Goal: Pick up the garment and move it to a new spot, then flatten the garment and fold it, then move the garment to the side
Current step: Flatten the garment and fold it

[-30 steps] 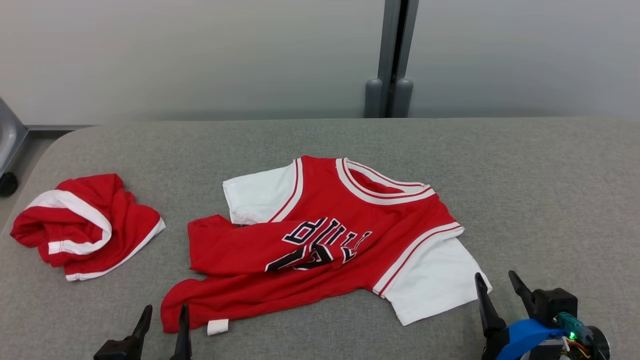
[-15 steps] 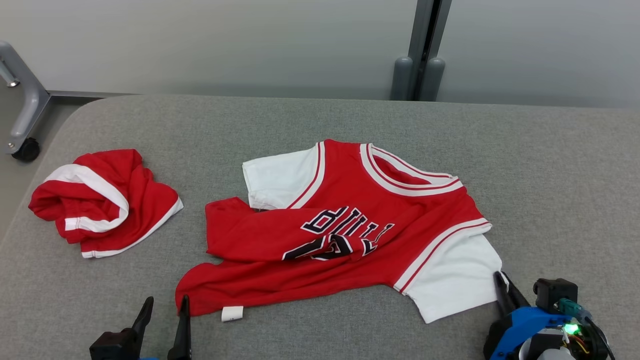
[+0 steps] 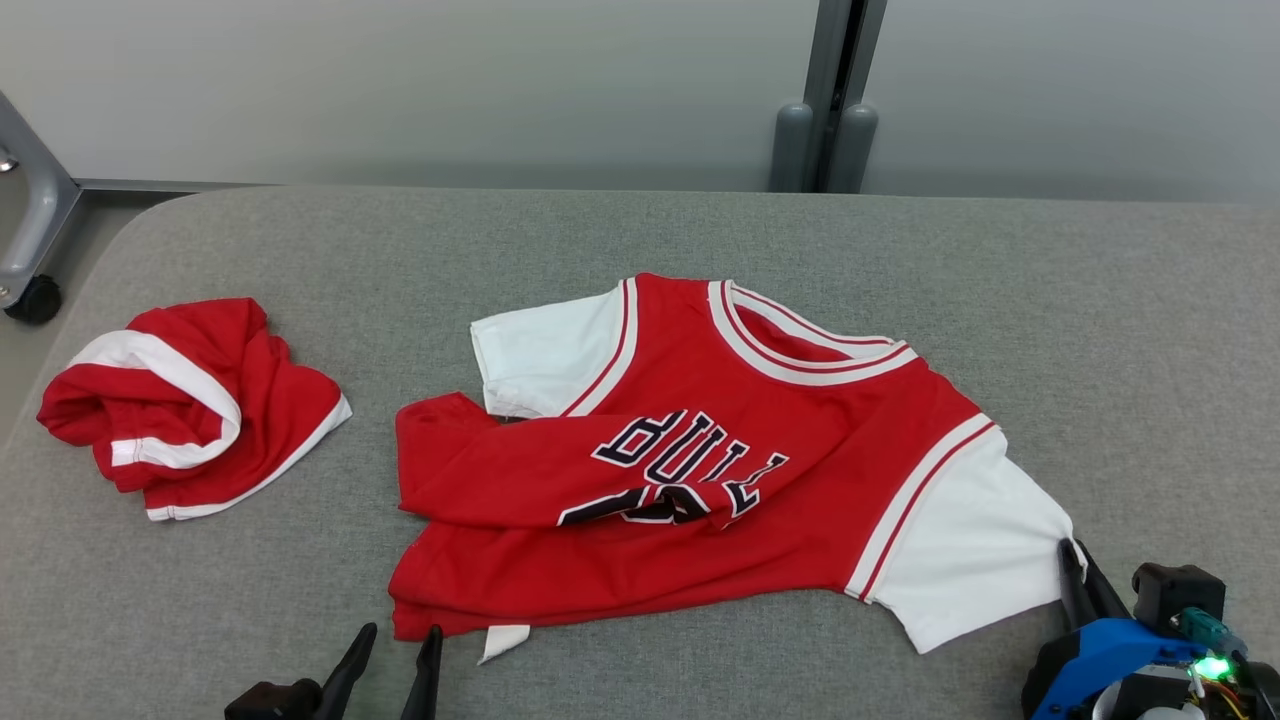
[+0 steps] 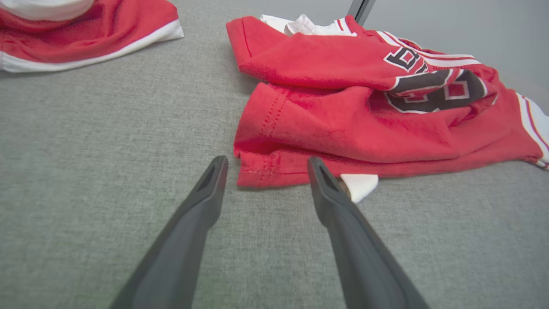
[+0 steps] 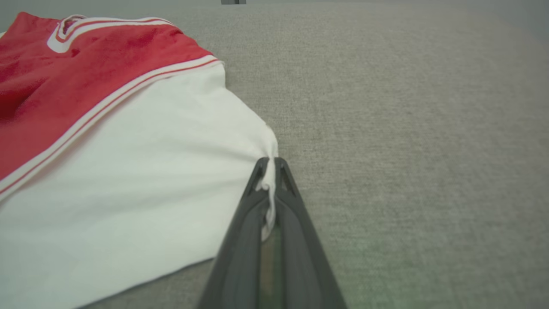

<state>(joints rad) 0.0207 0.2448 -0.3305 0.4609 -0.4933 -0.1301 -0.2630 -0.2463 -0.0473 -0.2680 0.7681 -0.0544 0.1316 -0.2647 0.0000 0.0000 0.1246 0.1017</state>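
The garment [image 3: 700, 470] is a red jersey with white sleeves and dark lettering, lying crumpled in the middle of the grey padded table [image 3: 640, 230]. My right gripper [image 3: 1072, 560] is shut on the outer edge of its right white sleeve; the right wrist view shows white cloth [image 5: 107, 171] pinched between the fingertips of that gripper [image 5: 270, 161]. My left gripper [image 3: 400, 632] stands open just before the jersey's near-left hem corner. In the left wrist view the hem [image 4: 364, 107] lies right beyond the open left gripper [image 4: 266, 161], and a white tag pokes out by the right finger.
A second bundled red garment [image 3: 180, 410] with white stripes lies at the table's left, also at the top left of the left wrist view [image 4: 64, 34]. A metal frame on a caster [image 3: 30, 290] stands off the left edge. Grey posts [image 3: 820, 140] rise behind the table.
My right gripper has closed on the white sleeve's edge and drawn the sleeve out to the right. The head camera has shifted. The left gripper now sits closer under the hem corner.
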